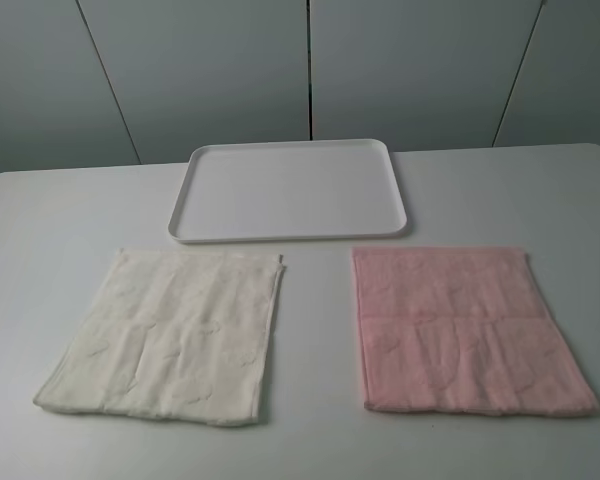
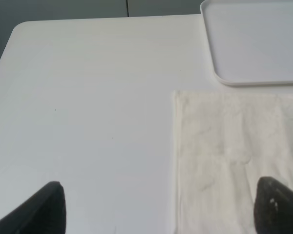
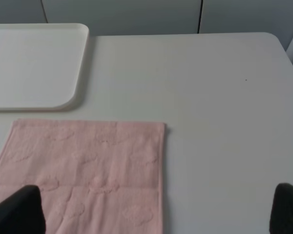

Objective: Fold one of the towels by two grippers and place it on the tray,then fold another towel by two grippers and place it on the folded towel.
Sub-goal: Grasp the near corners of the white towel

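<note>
Tray, white plastic with rounded corners and a low rim, sits flat at the far middle of the pale worktop, which is larger than everything on it and has rounded far corners. Grey wall panels stand behind the worktop's far edge. Bare surface runs along both sides of the tray and out to the worktop's edges.

Two terry towels lie spread flat in front of the tray, each close to its near rim but not touching it. The cream towel is on the left. Its edges are slightly uneven and its far right corner comes to a small point. The pink towel is on the right, reaches out past the tray's right corner, and has a crease across its middle. Both show a faint raised pattern. A strip of bare worktop separates them.

The left claw is spread wide and holds nothing, with one dark finger above the cream towel. The right claw is also spread wide and holds nothing, with one finger above the pink towel.
</note>
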